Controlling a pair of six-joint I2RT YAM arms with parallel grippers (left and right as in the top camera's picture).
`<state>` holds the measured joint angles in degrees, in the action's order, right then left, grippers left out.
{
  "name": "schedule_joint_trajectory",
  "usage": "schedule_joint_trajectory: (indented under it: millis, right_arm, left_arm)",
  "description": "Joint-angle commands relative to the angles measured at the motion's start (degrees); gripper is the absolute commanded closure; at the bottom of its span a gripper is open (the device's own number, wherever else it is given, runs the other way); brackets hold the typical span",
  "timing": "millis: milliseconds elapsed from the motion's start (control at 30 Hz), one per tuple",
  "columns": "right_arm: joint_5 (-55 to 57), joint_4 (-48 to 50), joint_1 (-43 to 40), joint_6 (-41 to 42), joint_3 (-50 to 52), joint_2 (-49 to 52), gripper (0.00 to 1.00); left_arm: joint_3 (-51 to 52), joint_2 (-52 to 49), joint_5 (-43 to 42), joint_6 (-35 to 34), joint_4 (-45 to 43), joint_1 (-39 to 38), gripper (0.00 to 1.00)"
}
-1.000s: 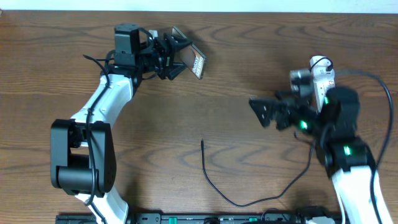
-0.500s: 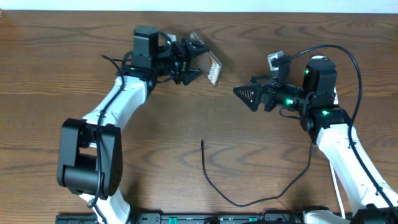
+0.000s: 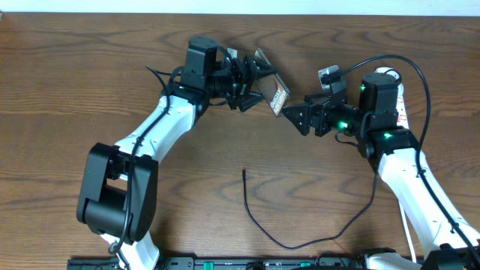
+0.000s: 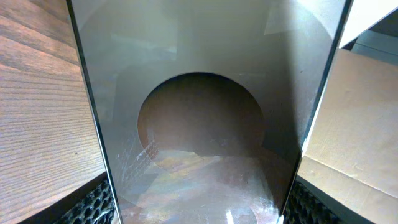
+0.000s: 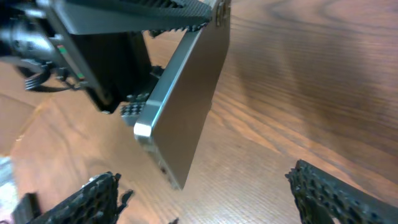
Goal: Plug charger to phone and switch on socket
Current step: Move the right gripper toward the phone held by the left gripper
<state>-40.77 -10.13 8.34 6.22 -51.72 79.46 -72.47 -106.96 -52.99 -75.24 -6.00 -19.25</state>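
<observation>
left gripper (image 3: 253, 75) pinching phone (image 3: 275, 91), right gripper (image 3: 294, 117) spread beside it, charger (image 3: 244, 181) seen only overhead

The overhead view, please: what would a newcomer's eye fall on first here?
Most striking is the phone, held tilted by the left end effector near the top middle of the table, with the right end effector open and facing it close by. Below them the charger lies alone on the wood, a thin black curve with its tip pointing up the table.
</observation>
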Motion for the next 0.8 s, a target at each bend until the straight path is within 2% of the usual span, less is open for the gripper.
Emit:
schedule_joint_trajectory:
  millis: [0,400,767]
  right_arm:
    - [6.62,0.17,1.97,-1.11,-1.07,0.04,0.18]
    - [16.57,3.63,10.03,8.70,-1.07,0.04,0.21]
    - [19.43,4.11,10.62,17.81,-1.07,0.04,0.20]
  left_arm:
    - [-1.79,2.25,1.46,-0.55,-0.57,-1.22,0.93]
    - [-1.79,2.25,3.37,-3.13,-2.29,-1.46,0.93]
    - [-1.79,2.25,2.89,-3.52,-2.29,-1.46,0.93]
